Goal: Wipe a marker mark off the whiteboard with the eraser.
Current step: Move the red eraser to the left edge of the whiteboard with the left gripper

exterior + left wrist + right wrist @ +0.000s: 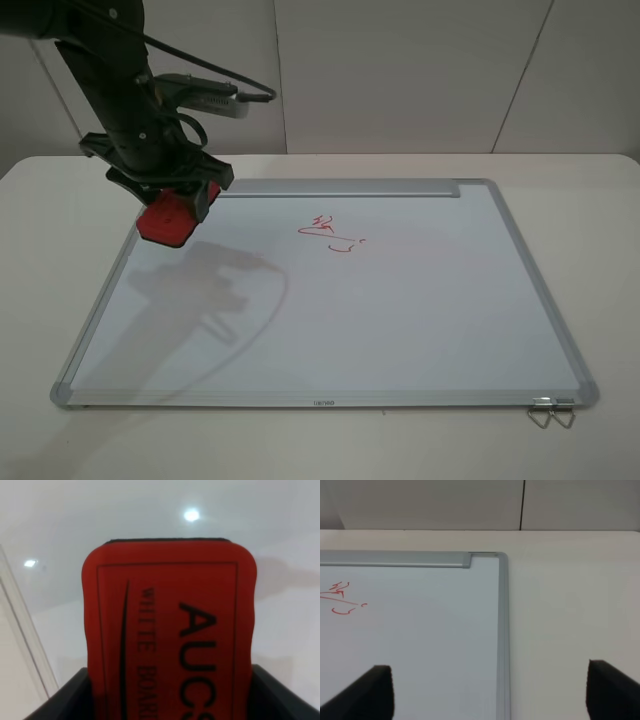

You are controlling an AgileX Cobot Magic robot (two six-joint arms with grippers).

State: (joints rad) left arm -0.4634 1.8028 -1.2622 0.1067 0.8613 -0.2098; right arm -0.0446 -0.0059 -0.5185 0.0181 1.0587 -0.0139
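Red eraser [166,220] is clamped in my left pincer [172,200], over the whiteboard's [400,320] far left corner and well apart from the marker mark [323,227] toward the middle. My right pincer [490,692] hangs wide open over the board's right edge and the bench [570,605].

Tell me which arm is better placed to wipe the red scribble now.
Left. The left gripper grips the eraser above the whiteboard's far-left corner, with only bare board between it and the marker mark. The right gripper is open and empty by the board's right edge.
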